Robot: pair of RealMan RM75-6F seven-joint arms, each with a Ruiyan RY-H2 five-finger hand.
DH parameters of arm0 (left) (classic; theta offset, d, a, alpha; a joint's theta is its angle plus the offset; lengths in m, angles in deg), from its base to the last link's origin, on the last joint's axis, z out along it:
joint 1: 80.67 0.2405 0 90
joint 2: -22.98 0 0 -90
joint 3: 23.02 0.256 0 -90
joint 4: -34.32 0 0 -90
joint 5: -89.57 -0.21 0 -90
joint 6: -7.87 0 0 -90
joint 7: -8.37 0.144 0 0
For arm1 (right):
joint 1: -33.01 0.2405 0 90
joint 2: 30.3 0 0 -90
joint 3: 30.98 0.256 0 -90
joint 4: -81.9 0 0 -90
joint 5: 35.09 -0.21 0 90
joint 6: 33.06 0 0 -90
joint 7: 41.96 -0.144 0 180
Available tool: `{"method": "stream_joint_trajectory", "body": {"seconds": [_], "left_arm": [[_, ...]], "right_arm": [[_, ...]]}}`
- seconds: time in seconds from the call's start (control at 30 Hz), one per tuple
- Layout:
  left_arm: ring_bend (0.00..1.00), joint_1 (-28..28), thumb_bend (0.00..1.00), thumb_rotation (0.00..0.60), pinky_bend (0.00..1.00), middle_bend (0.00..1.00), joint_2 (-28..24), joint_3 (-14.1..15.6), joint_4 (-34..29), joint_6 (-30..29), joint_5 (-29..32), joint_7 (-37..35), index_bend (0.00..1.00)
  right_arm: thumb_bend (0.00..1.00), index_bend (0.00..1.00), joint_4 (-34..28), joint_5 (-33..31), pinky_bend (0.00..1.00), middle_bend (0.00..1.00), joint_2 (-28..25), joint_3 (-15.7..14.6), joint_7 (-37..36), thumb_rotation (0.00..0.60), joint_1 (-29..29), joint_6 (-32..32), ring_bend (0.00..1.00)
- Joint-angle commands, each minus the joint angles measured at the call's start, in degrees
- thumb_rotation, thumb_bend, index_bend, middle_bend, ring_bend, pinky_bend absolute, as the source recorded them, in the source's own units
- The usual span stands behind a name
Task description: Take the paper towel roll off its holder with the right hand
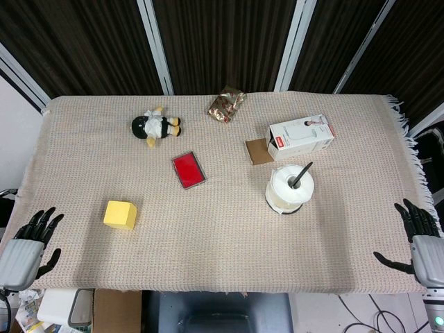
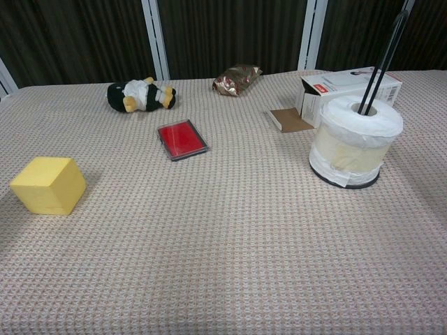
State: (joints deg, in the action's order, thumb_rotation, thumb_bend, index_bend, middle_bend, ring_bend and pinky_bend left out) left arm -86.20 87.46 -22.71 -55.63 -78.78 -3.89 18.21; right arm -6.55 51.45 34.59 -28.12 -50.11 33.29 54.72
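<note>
The white paper towel roll (image 1: 290, 187) (image 2: 355, 142) stands upright on its holder, right of the table's middle. The holder's thin black rod (image 1: 302, 175) (image 2: 383, 57) rises through the roll's core, and its dark base (image 2: 343, 182) shows under the roll. My right hand (image 1: 419, 232) hovers at the table's front right corner, fingers spread, holding nothing, well to the right of the roll. At the front left corner my left hand (image 1: 31, 239) hovers the same way, empty. Neither hand shows in the chest view.
A white box (image 1: 301, 137) with its brown flap open lies just behind the roll. A red flat case (image 1: 189, 170), a yellow block (image 1: 120, 214), a plush toy (image 1: 156, 126) and a shiny snack bag (image 1: 225, 105) sit on the woven cloth (image 1: 222, 250).
</note>
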Motion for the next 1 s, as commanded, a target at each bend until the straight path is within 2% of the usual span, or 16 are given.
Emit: {"method": "stream_joint_trajectory", "body": {"seconds": [0.03,0.2,0.33,0.43,0.53,0.6,0.77,1.0], "left_arm": [[0.05,0.01,0.41,0.6,0.28,0.03,-0.04,-0.02,0.03,-0.11,-0.02,-0.09,0.14],[0.06,-0.01,0.41,0.6,0.28,0.04,-0.1,0.13,-0.06,-0.28,-0.33,-0.33,0.17],[0.06,-0.11,0.41,0.6,0.28,0.04,-0.12,0.2,0.32,-0.48,-0.76,-0.71,0.18],[0.06,0.04,0.41,0.6,0.28,0.04,-0.19,0.24,0.23,-0.84,-0.8,-1.18,0.18],[0.06,0.24,0.41,0.6,0.29,0.05,-0.42,0.34,-0.11,-1.46,-1.22,-1.36,0.19],[0.07,0.35,0.41,0.6,0.29,0.05,-0.24,0.54,0.1,-1.68,-1.62,-1.0,0.19],[0.07,0.34,0.41,0.6,0.29,0.06,-0.17,0.65,0.27,-1.66,-1.77,-1.02,0.19],[0.08,0.69,0.41,0.6,0.29,0.06,-0.17,0.56,0.22,-2.5,-1.81,-1.55,0.19]], "right_arm": [[0.06,0.0,-0.08,0.12,0.12,0.09,0.18,0.29,-0.32,0.6,-0.04,0.49,0.05],[0.06,0.0,0.54,0.29,0.12,0.09,1.49,1.32,-1.96,0.6,0.14,1.78,0.05],[0.06,0.0,1.6,0.07,0.11,0.09,2.71,2.56,-6.18,0.6,1.61,0.68,0.05],[0.06,0.0,1.76,-0.41,0.11,0.09,2.68,3.77,-10.95,0.6,4.4,-3.08,0.05],[0.06,0.0,1.17,-1.67,0.1,0.04,2.52,5.21,-13.26,0.6,7.33,-7.22,0.05],[0.06,0.0,0.32,-2.84,0.1,0.01,2.36,6.32,-15.19,0.6,9.82,-10.93,0.05],[0.06,0.0,-2.03,-5.37,0.09,0.0,1.57,8.21,-19.5,0.6,15.92,-20.71,0.04],[0.06,0.0,-1.03,-9.79,0.09,0.0,5.53,10.4,-16.49,0.6,21.7,-27.06,0.03]]}}
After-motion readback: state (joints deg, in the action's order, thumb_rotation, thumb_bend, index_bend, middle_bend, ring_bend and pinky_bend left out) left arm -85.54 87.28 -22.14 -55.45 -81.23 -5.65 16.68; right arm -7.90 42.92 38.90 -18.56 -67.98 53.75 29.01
